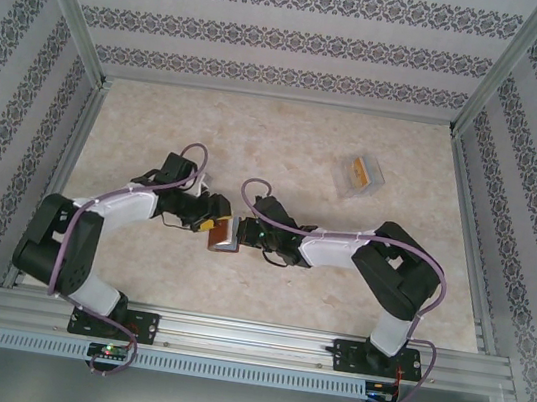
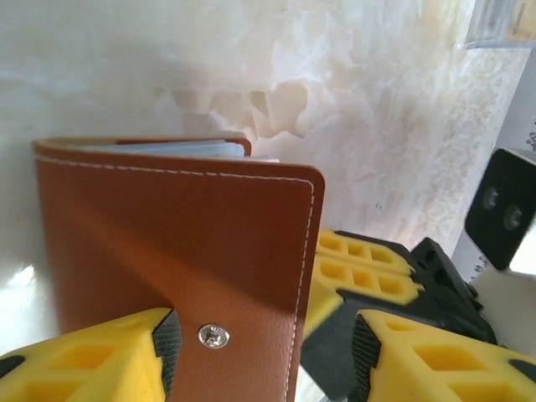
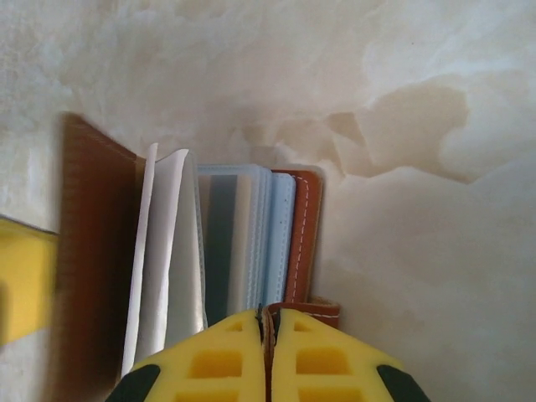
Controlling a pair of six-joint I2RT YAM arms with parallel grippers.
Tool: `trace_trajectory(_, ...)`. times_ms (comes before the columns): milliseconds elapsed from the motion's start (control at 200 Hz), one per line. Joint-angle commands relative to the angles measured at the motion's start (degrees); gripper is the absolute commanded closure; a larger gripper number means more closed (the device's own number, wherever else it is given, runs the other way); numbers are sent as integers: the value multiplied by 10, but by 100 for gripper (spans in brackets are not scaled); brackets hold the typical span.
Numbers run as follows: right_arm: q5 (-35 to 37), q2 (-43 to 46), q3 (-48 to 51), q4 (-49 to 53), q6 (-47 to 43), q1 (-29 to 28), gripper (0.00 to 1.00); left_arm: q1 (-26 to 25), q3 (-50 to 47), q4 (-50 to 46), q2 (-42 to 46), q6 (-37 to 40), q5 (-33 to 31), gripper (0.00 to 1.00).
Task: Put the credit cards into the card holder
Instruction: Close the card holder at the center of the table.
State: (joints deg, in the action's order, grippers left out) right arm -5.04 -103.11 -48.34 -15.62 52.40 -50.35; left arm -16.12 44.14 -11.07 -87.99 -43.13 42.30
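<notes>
Reddish-brown leather with white stitching and a small metal snap stud (image 2: 213, 337) faces the left wrist camera: the card holder (image 2: 184, 243) stands on edge on the pale marbled surface (image 2: 352, 109). The left gripper (image 2: 264, 356) has its jaws spread. One yellow waffle-moulded finger (image 2: 92, 360) lies against the cover, and the other is clear of it.

From the right wrist the card holder shows end-on instead. Its two brown covers fan apart, with glossy clear and blue-grey sleeves (image 3: 243, 243) and white sheets (image 3: 167, 251) between them. The right gripper (image 3: 266, 322) has its jaws pressed together, pinching a thin brown leather tab (image 3: 314, 311) of the card holder.

Overhead, both arms meet at the card holder, mid-surface. Well apart at the far right, a clear plastic box (image 1: 360, 177) holds an orange credit card (image 1: 358, 170).
</notes>
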Motion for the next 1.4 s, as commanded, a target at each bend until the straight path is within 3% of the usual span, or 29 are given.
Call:
trace_trajectory(0, 0, 17, 29, -12, 23, 9, 88, -10, 14, 24, -42, 16, 15, 42)
trace_trajectory(130, 3, 35, 60, -30, 30, 17, 73, -15, 14, 42, -69, 14, 5, 42)
trace_trajectory(395, -5, 71, 77, -41, 20, 29, 64, -28, 46, 2, -98, 42, -5, 45)
trace_trajectory(560, -33, 92, 92, -76, 20, 46, 58, -35, 70, -62, -80, 73, -55, 52)
trace_trajectory(734, -36, 134, 113, -78, 2, 69, 55, -48, 96, -110, -69, 98, -80, 51)
trace_trajectory(939, -42, 165, 134, -67, -13, 102, 53, -67, 124, -135, -88, 107, -64, 48)
trace_trajectory(1399, -63, 152, 130, -73, -24, 106, 53, -101, 169, -157, -119, 93, -90, 49)
